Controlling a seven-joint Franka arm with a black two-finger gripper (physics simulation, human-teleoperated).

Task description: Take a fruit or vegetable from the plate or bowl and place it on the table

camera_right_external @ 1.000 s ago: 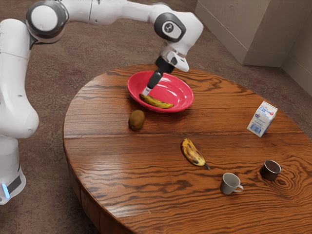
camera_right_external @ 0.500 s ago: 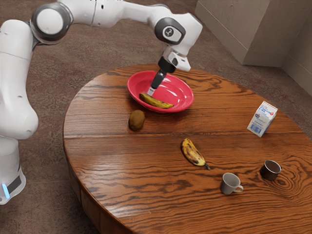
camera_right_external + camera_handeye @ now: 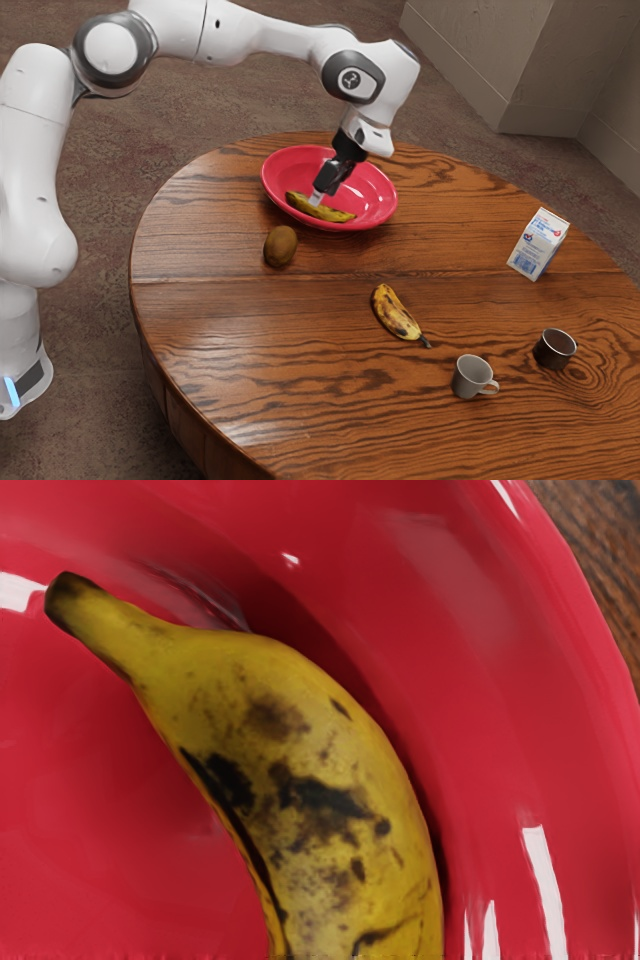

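My gripper [image 3: 316, 200] reaches down into the red bowl [image 3: 378, 196], its tips right at the banana [image 3: 336, 214] lying along the bowl's near side. Whether the tips touch the banana, and how far apart they stand, I cannot tell. The wrist view has the spotted yellow banana [image 3: 310, 770] close under my hand, curved against the glossy red bowl [image 3: 520, 720].
On the wooden table [image 3: 250, 330], a kiwi [image 3: 281, 246] sits just outside the bowl. A second banana [image 3: 396, 313] lies mid-table. Toward the exterior view's right stand a grey mug [image 3: 472, 377], a dark cup [image 3: 554, 349] and a milk carton [image 3: 538, 243].
My hand has moved toward the exterior view's right and lower, along the banana in the bowl. The banana and the other objects have stayed put.
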